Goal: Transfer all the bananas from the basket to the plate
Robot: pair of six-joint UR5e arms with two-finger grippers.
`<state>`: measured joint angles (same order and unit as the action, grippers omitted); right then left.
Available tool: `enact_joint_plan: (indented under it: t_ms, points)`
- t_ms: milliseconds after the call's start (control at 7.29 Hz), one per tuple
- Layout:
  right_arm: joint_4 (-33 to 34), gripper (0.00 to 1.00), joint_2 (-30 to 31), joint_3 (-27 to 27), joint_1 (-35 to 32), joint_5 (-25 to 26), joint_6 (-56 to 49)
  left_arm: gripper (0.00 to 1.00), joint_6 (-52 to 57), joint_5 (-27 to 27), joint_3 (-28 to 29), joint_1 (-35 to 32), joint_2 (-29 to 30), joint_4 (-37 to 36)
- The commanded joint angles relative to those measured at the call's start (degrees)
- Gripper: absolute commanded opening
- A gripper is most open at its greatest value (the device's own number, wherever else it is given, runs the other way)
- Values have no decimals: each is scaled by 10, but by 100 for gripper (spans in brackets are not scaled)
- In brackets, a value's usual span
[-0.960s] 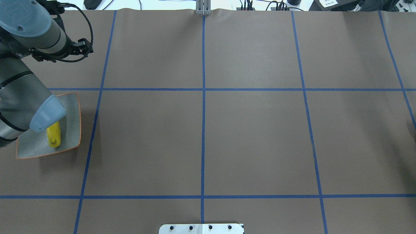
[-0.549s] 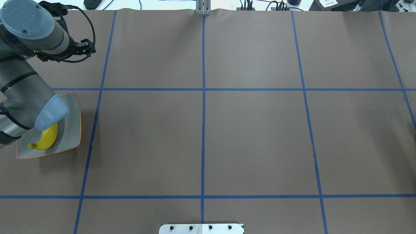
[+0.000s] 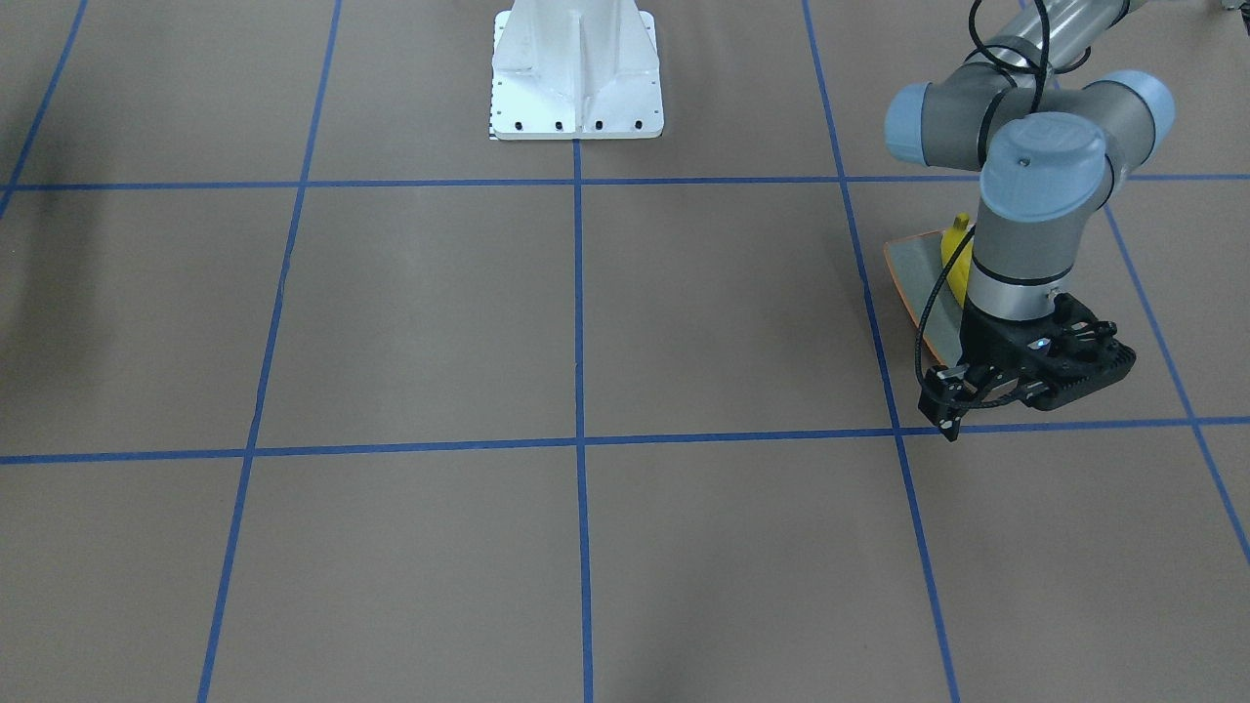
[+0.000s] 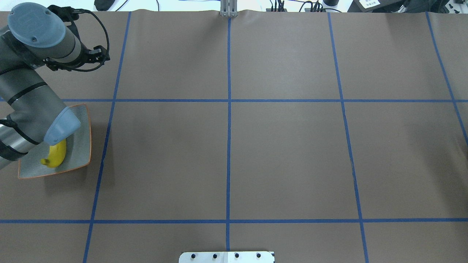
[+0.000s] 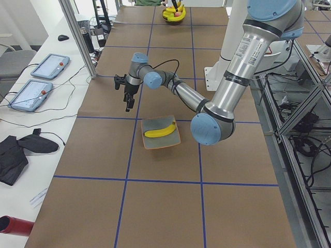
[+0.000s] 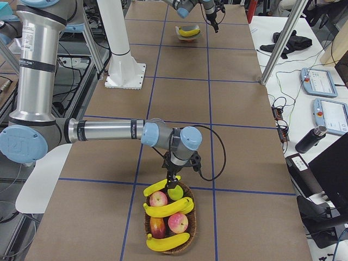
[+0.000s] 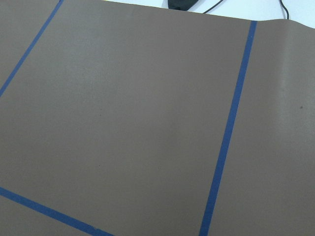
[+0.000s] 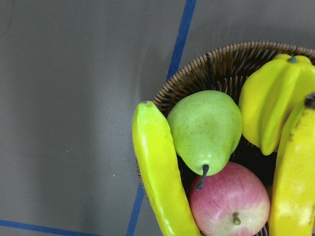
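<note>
One banana [image 4: 55,155] lies in the grey-green, orange-rimmed plate [image 4: 82,146] at the table's left end, half under my left arm's elbow; it also shows as banana [image 5: 160,132] on the plate [image 5: 152,142]. My left gripper [image 3: 1035,376] hangs beyond the plate, open and holding nothing. At the far right end, the wicker basket [image 6: 187,217] holds three bananas [image 6: 168,207]. My right gripper [image 6: 173,176] hovers over the basket's rim; it is open. The right wrist view looks down on a banana [image 8: 157,172] at the basket's edge [image 8: 197,66].
A green pear [image 8: 204,130], a red apple [image 8: 231,201] and a ribbed yellow fruit [image 8: 273,103] share the basket. The white robot base [image 3: 576,78] stands mid-table. A side bench with tablets [image 5: 49,64] and a metal post [image 5: 77,36] lie past the edge opposite the base.
The banana went from standing nearly end-on over the plate to lying flat in it. My left wrist and gripper drifted a little to the right, away from the plate.
</note>
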<state>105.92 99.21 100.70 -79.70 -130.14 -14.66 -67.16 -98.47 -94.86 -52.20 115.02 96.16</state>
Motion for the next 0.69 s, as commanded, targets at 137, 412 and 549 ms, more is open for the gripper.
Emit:
enact_joint_plan:
  t_ms: [137, 412, 549]
  points:
    - [1, 100, 2, -17, 1, -8, -20, 100, -5, 0, 26, 2, 0, 38]
    - [1, 99, 22, -21, 1, -20, -34, 100, -4, 0, 26, 2, 5, 38]
    - [1, 99, 27, -25, 1, -23, -37, 100, -4, 0, 26, 2, 6, 38]
